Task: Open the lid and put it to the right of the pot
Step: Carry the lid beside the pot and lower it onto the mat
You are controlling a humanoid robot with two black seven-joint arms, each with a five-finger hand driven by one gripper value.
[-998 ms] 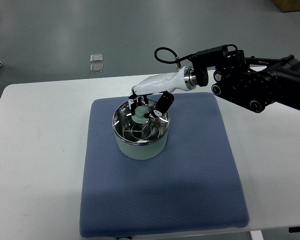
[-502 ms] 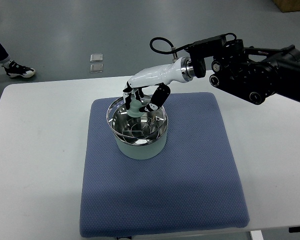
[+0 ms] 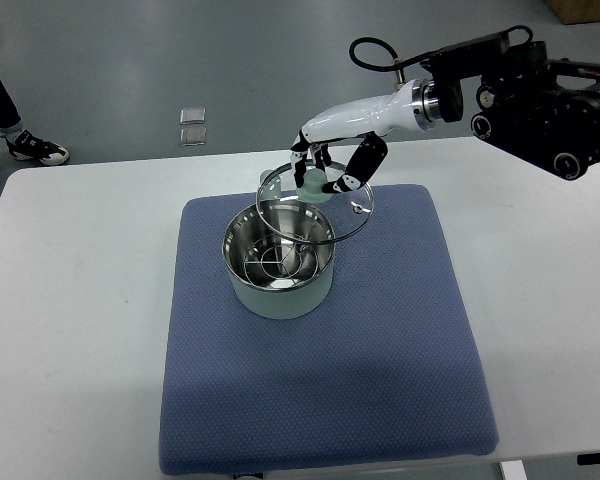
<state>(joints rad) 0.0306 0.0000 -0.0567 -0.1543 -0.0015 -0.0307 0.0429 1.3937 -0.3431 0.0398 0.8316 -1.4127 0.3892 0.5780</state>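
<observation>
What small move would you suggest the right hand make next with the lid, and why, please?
Probably carry it further right, then lower it. The right hand grips the knob of the glass lid, which hangs lifted and tilted, overlapping the pot's far rim. The blue mat right of the pot lies bare, so the spot looks free.

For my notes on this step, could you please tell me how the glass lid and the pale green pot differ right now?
The clear glass lid with a metal rim hangs tilted in the air, held at its pale green knob by the right hand; the pale green pot with a steel inside stands upright on the blue mat. The lid is flat and see-through, the pot deep and opaque. Both are round, with shiny metal rims.
</observation>
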